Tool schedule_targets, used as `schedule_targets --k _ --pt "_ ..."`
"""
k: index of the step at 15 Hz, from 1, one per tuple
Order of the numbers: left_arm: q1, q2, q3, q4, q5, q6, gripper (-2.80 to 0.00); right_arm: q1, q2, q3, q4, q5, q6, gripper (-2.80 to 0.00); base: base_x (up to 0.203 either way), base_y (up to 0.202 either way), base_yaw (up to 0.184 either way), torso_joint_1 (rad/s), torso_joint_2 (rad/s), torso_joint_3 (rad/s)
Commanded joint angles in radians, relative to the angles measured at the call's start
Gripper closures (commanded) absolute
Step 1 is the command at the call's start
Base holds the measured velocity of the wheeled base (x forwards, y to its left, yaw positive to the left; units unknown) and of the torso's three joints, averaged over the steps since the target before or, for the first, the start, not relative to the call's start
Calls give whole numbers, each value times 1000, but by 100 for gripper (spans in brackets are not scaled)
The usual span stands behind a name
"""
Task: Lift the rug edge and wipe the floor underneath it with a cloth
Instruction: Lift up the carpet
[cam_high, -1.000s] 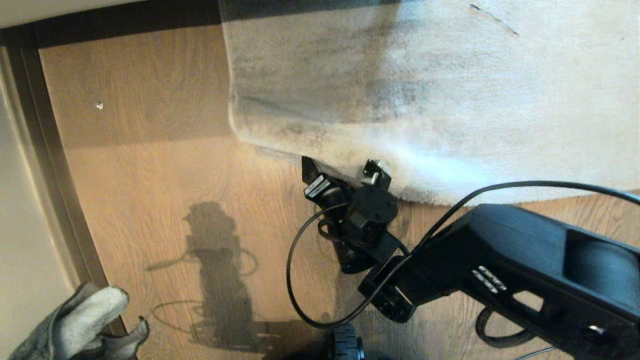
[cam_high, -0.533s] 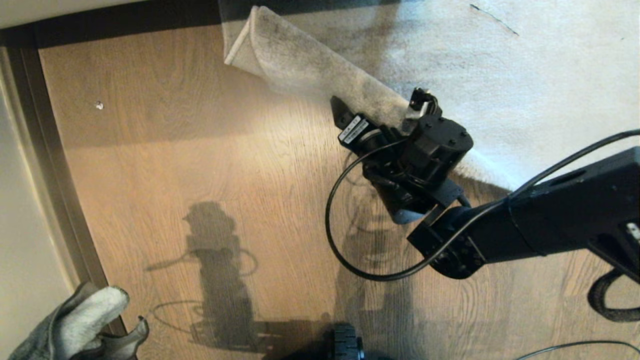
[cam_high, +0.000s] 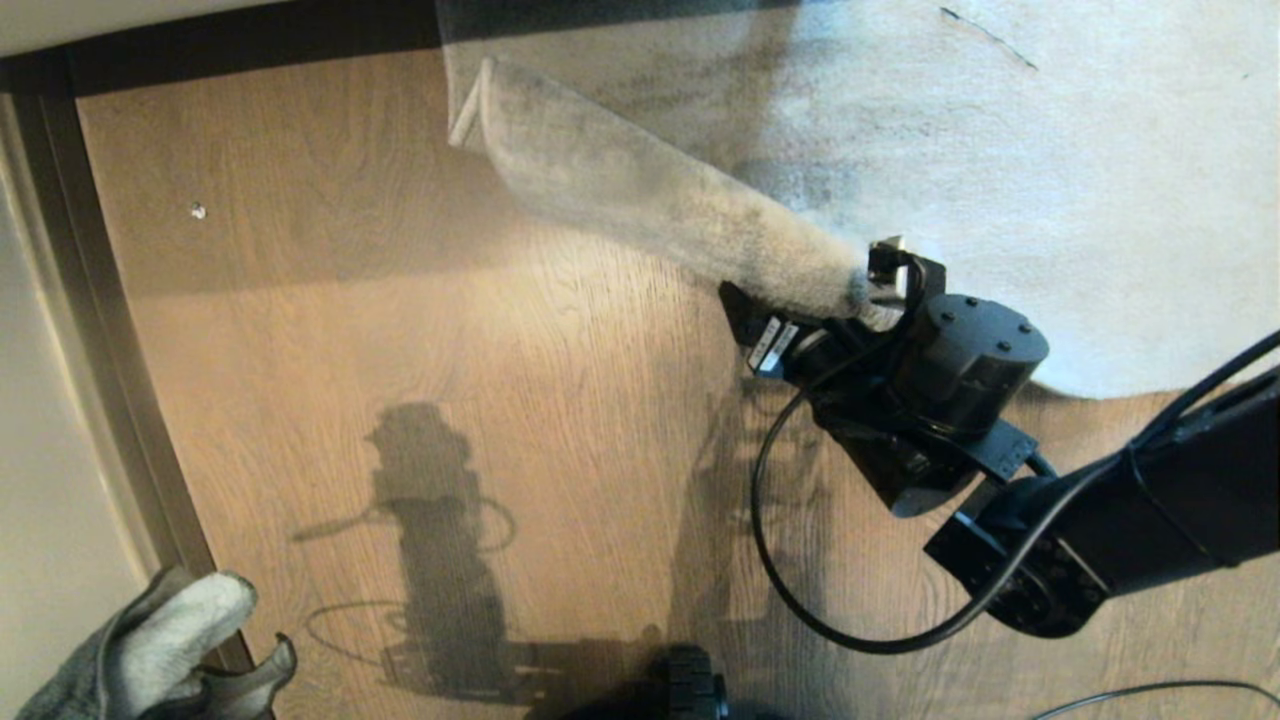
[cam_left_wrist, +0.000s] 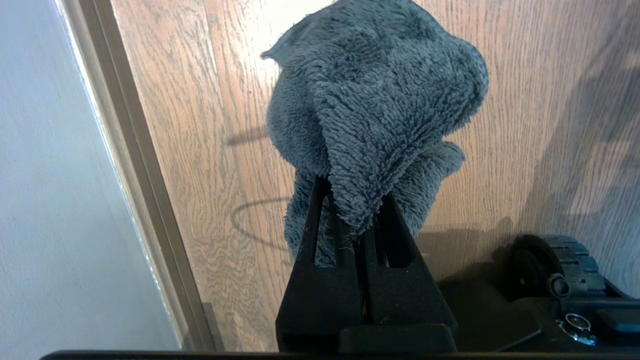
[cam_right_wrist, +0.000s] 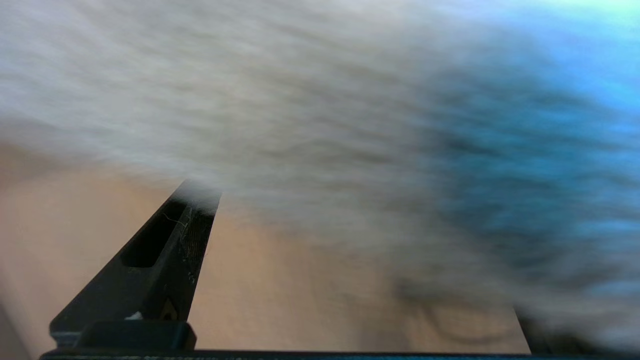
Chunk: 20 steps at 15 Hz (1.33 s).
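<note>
Nothing readable anywhere, one small white label (cam_high: 773, 346) stuck on the right gripper's (cam_high: 810, 285) black body, its print too tiny to make out, no other writing, brand marks, numbers or signs

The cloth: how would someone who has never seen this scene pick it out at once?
Start from the big pale rug on the brown wood floor, then look to the opposite near corner, beside the wall trim. There the left end effector is shut on the cloth. It is small, bunched, fuzzy and darker grey, unlike the broad pale rug.
</note>
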<state>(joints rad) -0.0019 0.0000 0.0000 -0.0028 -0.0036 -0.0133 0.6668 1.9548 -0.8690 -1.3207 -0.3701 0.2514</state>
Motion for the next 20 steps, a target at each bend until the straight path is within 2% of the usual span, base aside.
schedule_targets --k 1,4,8,10,15,20 --pt "0 0 0 0 1 -1 0 -1 -11 33 -14 3 -27 -280 0 0 0 0 0 0" --pt "0 0 0 0 1 -1 0 -1 20 17 -42 6 -5 -280 0 0 0 0 0 0" --pt "0 0 0 0 1 -1 0 26 93 -112 -80 -2 180 -280 0 0 0 0 0 0" --pt "0 0 -1 0 0 -1 0 66 128 -182 -75 -4 235 -280 0 0 0 0 0 0" --pt "0 0 0 0 1 0 0 195 192 -357 -71 -22 242 -280 0 0 0 0 0 0" --pt "0 0 0 0 0 1 0 241 217 -458 -29 -21 242 -280 0 0 0 0 0 0"
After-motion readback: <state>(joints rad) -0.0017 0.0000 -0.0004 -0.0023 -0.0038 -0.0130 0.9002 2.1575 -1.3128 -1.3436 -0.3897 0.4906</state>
